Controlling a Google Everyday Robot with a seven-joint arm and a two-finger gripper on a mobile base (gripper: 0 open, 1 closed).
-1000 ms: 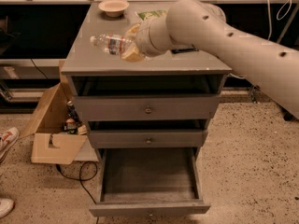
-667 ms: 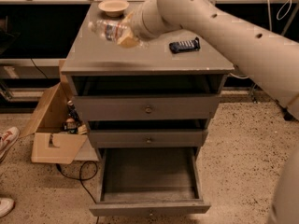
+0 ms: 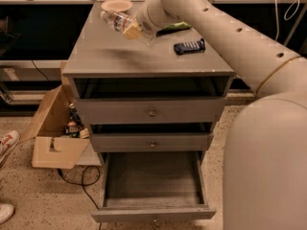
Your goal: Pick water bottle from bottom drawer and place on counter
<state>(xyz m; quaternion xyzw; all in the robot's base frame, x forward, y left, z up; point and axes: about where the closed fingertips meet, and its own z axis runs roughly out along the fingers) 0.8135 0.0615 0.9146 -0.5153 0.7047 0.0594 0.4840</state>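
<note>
The water bottle (image 3: pixel 115 20) is a clear plastic bottle held tilted, almost on its side, in the air above the back left of the counter (image 3: pixel 120 56). My gripper (image 3: pixel 130 28) is opening around the water bottle, at the end of the large cream arm that reaches in from the right. The bottom drawer (image 3: pixel 152 186) stands pulled open below the cabinet, and its inside shows nothing in it.
A dark blue ridged gadget (image 3: pixel 189 46) lies on the right of the counter. A pale bowl (image 3: pixel 116 5) sits at the back left, a green item (image 3: pixel 175 27) behind the arm. An open cardboard box (image 3: pixel 55 128) stands on the floor left of the cabinet. A shoe (image 3: pixel 7 145) shows at the left edge.
The gripper has carried the bottle back over the counter, toward the back left near the bowl. The arm has swung closer to the camera, uncovering the blue gadget.
</note>
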